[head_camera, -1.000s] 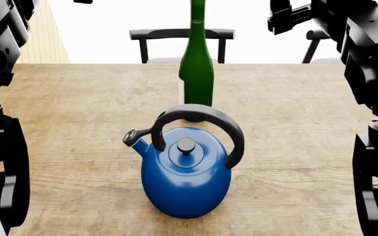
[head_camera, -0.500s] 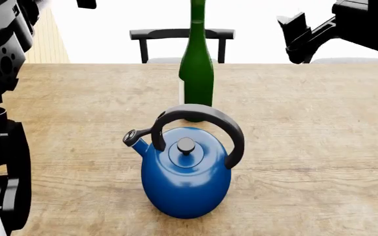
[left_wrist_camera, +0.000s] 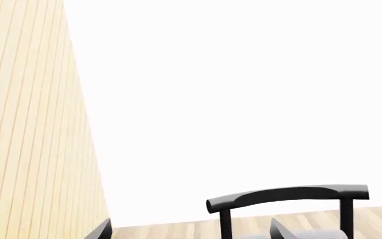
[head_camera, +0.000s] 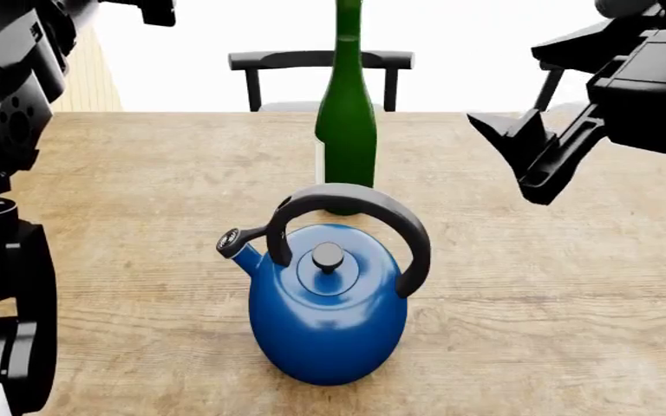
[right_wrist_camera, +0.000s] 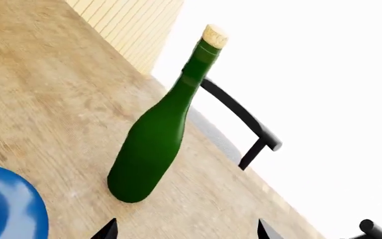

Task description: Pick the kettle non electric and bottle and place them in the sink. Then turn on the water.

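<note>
Looking down from the head camera, I see the wooden table [head_camera: 564, 286] filling most of the view, its pale grain running side to side. Behind its far edge stands a black chair [head_camera: 319, 61] against a white background, and a slatted pale wood wall [head_camera: 84, 78] shows at the far left.

My left arm [head_camera: 3, 173] rises as a dark column along the left edge, clear of everything on the table. Its gripper is out of the head view, and the left wrist camera shows only two dark tips at the frame edge, so I cannot tell whether it is released or clenched. That camera looks over the chair back [left_wrist_camera: 287, 196] and the slatted wall [left_wrist_camera: 32, 124], not at the table objects.

The right gripper [head_camera: 536, 156] hangs above the table to the right of the bottle, its jaws spread apart and holding nothing.

The blue kettle [head_camera: 327, 316] sits upright near the middle of the table, closest to me, with its black arched handle over the lid knob and its short spout pointing left. The green bottle [head_camera: 346, 130] stands upright just behind it, apart from the gripper. The right wrist camera shows the bottle [right_wrist_camera: 154, 144] with its cork-coloured top and an edge of the kettle [right_wrist_camera: 8, 206] beside it.

No sink appears in any view.
</note>
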{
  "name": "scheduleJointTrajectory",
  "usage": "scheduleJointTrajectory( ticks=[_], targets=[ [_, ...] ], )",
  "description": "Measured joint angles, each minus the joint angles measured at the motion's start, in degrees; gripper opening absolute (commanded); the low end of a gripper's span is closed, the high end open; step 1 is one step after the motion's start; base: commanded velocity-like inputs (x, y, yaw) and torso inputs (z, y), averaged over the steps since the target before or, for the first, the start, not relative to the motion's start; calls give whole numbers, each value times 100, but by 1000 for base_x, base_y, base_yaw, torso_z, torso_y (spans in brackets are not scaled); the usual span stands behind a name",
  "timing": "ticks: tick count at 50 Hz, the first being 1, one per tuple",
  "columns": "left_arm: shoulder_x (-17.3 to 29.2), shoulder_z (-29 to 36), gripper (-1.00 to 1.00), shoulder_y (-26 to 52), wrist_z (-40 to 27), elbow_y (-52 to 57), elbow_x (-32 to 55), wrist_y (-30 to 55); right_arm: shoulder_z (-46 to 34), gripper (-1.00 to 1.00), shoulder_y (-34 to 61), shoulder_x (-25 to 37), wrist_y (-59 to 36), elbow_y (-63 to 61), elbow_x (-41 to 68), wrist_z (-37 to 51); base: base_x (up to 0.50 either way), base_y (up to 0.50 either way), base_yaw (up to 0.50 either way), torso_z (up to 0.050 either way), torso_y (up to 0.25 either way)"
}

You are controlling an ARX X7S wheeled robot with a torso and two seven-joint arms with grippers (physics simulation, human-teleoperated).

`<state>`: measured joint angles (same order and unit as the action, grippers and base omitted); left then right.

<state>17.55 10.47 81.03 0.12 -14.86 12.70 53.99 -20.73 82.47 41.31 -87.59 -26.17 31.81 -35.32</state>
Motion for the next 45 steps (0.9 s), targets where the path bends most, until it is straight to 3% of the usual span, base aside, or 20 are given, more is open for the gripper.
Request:
scheduleJointTrajectory(
  ticks=[25,45],
  targets=[
    [13,58,100,-86,10,60,37,-51,72,100,519,-148,-145,-54,2188,453,0,0,0,0,0],
    [13,99,100,-83,-32,244,80,116,111,100,597,-276,1,-18,3348,836,0,0,0,0,0]
  ],
)
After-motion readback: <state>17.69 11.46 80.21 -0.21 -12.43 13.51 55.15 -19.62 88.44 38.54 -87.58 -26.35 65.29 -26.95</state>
